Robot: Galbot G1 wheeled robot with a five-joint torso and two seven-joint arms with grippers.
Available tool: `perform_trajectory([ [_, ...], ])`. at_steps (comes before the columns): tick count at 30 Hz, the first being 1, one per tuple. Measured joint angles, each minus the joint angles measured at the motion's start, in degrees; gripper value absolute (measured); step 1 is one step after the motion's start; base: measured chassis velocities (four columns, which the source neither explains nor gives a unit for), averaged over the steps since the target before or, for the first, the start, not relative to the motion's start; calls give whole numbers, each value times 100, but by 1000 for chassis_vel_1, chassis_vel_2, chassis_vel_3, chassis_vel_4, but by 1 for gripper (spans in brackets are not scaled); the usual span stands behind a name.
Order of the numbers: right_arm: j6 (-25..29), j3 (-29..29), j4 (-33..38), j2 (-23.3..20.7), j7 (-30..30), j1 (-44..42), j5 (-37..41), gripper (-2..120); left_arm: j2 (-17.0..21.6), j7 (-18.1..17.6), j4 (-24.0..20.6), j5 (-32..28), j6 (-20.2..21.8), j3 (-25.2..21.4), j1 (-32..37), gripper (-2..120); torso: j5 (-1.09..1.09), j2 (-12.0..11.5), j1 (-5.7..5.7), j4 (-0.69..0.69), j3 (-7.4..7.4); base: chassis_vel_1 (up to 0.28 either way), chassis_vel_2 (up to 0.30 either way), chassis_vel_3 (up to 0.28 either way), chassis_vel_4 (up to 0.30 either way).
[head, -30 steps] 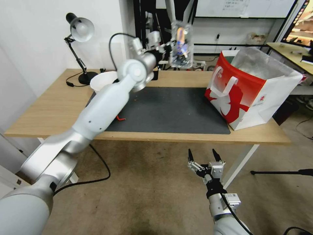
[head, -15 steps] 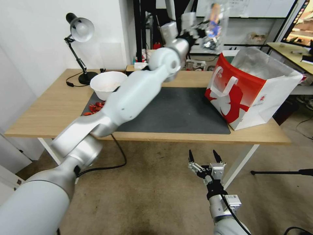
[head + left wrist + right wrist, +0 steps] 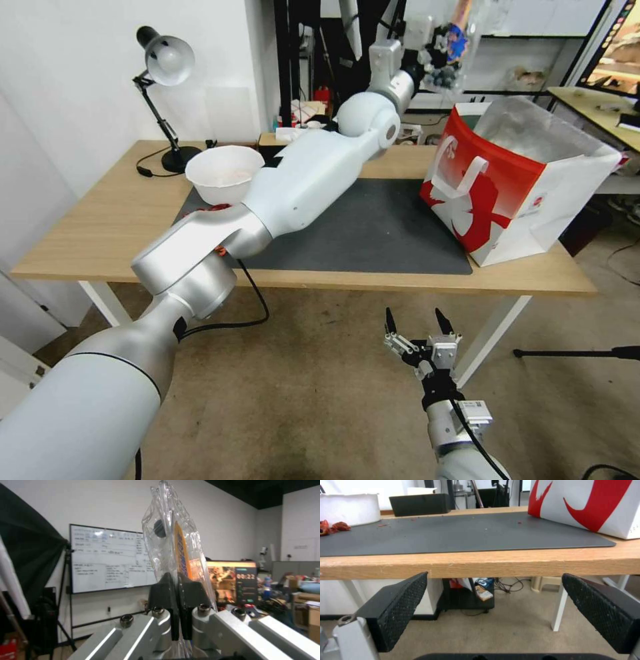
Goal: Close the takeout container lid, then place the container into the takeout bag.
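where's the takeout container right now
Head view: the takeout container is held in the air by the left gripper, up behind the table, left of the takeout bag.

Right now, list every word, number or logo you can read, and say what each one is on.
"00:22": on the dark screen behind the container.
Container's orange label: blue lettering, seen edge-on, unreadable.
Whiteboard: handwriting too small to read.
Bag: small round red logo with print beneath it, too small to read.

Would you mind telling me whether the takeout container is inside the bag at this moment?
Not inside. The left gripper holds the takeout container edge-up in the air, above and left of the takeout bag's open top.
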Motion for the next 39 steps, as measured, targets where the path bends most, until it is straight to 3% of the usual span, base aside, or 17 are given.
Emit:
perform_trajectory([
  [24,14,97,-67,85,0,-90,-54,100,23,425,-523,-342,-162,664,-62,0,1,0,0,2,-1,0,0,0,0],
  [39,22,141,-140,96,9,-29,-24,100,27,718,-375,-3,-234,870,-19,1,0,0,0,2,0,0,0,0,0],
])
